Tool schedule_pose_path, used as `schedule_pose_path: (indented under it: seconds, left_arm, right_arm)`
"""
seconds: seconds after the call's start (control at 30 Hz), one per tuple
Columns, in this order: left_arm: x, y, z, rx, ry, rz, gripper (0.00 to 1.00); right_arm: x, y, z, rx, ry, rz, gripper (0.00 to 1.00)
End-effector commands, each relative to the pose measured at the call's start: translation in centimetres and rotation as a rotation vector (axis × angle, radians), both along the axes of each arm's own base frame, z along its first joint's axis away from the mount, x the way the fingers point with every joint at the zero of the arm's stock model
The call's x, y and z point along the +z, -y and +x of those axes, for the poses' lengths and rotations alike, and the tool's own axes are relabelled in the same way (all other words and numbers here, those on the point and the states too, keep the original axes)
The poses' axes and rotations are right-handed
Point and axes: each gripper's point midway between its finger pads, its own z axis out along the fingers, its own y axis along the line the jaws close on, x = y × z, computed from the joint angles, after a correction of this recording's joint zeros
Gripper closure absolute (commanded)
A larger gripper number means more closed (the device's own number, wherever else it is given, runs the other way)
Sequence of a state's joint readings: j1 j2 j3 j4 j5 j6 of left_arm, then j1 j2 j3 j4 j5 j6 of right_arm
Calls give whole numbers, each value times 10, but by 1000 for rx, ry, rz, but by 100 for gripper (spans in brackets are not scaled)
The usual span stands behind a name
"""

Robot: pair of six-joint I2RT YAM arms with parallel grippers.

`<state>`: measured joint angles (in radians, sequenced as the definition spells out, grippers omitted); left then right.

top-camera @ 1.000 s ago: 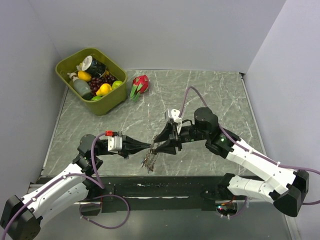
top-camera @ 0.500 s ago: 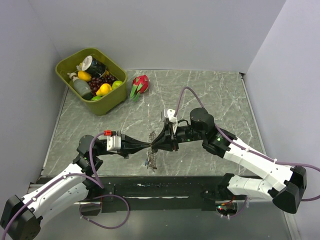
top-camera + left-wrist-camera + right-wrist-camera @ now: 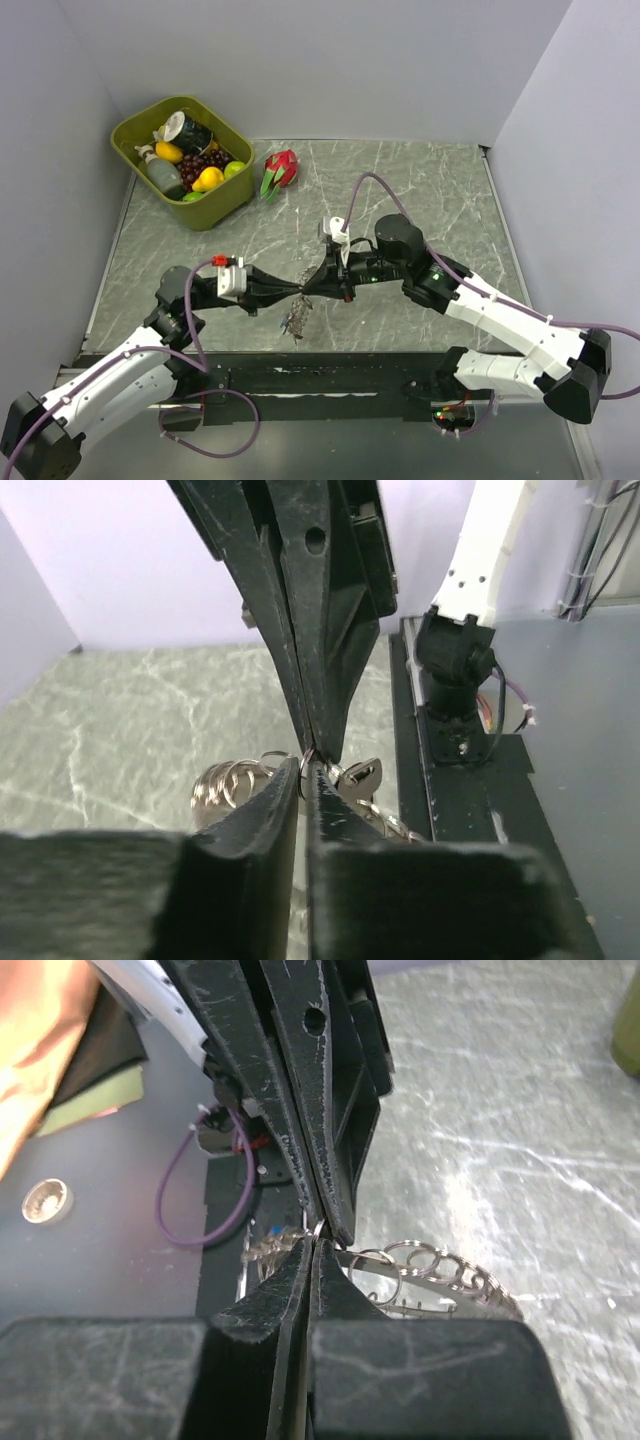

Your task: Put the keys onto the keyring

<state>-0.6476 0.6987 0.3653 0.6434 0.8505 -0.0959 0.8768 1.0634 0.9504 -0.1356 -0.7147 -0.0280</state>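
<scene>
- Counter [image 3: 420,190]: open marble stretches far and right of the arms, and a green bin [image 3: 228,205] sits in the far-left corner.
- Left fingers [image 3: 265,820] and right fingers [image 3: 285,1295] meet tip to tip near the front edge, both clenched on the keyring [image 3: 296,320], which dangles beneath them.
- Only the wrist views show its loops and a key [image 3: 360,777].

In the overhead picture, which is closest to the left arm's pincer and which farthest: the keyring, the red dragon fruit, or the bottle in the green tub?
1. The keyring, dangling right at the tips of the left pincer.
2. The red dragon fruit, on the table farther back.
3. The bottle, inside the green tub at the back left corner.
</scene>
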Motion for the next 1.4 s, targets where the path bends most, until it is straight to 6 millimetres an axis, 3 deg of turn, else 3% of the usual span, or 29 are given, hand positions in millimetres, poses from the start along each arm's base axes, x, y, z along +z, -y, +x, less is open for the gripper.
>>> schedule_pose_path:
  seconds: [0.0,0.03,0.1,0.3,0.47,0.6,0.8,1.37]
  left_arm:
    - [12,-2,11,57,-3,103,81]
    - [21,-3,13,65,37,126,75]
    - [17,-3,16,73,18,181,67]
    - [1,-7,23,83,-7,339,56]
    - [-18,-4,10,-71,-20,480,60]
    - [-27,2,12,-134,-18,525,64]
    - [-13,11,8,-174,14,434,63]
    - [-8,25,8,-244,-11,362,67]
  right_arm:
    - [20,1,15,-50,83,-17,100]
    - [22,1,16,-48,90,-26,100]
    - [17,4,16,-39,99,-67,100]
    - [3,12,17,-31,108,-170,100]
    - [-1,18,17,-20,125,-219,100]
    - [-3,20,13,10,122,-238,100]
    - [-5,20,11,15,115,-234,100]
    - [-6,21,10,-7,116,-199,100]
